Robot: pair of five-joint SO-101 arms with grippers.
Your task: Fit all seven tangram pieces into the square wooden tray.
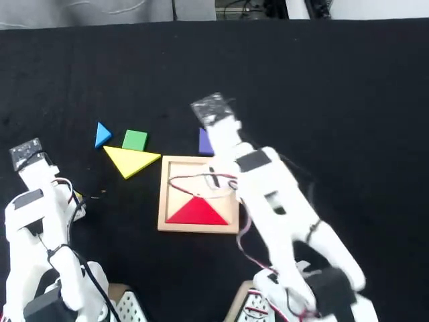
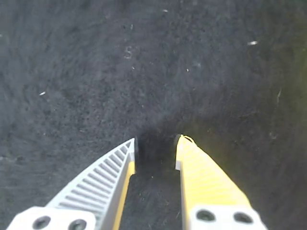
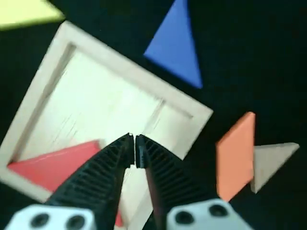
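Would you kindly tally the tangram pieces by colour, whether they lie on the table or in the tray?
Blue: 2, the small blue triangle and the larger blue triangle
Green: 1, the green square
Yellow: 1, the yellow triangle
Red: 1, the red triangle in the square wooden tray
Orange: 1, the orange parallelogram
Grey: 1, the pale grey triangle
Total: 7

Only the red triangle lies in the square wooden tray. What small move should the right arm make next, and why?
Probably open the right gripper and shift it toward the large blue triangle: the gripper hangs shut, empty above the square wooden tray, and that piece lies beyond its rim.
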